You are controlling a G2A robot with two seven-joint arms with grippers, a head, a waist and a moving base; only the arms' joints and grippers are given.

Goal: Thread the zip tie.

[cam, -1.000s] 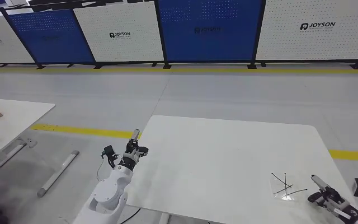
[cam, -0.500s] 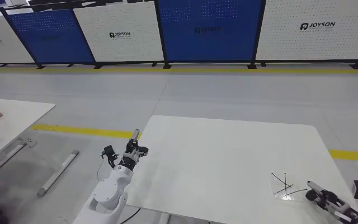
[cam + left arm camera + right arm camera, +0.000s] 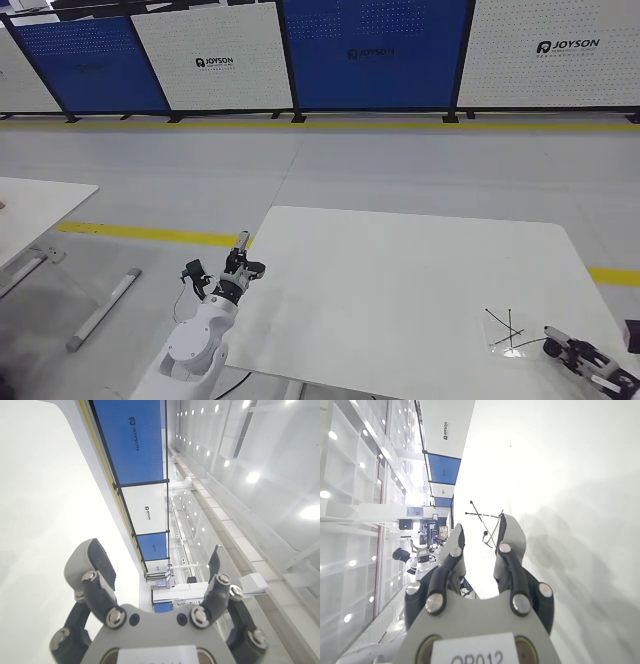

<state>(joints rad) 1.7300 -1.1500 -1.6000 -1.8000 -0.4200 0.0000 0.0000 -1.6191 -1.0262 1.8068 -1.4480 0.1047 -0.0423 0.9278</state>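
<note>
Nothing threaded yet: the ties (image 3: 508,330) lie loose and crossed at the table's (image 3: 400,290) four o'clock, right gripper (image 3: 481,525) just beside them, fingers closing, left gripper (image 3: 160,555) spread at nine o'clock.

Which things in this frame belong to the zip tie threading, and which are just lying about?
Job: zip ties, crossed on the white table; right gripper, closing beside them; left gripper, open.
Lying about: perforated panels; second table; bar on the floor.
</note>
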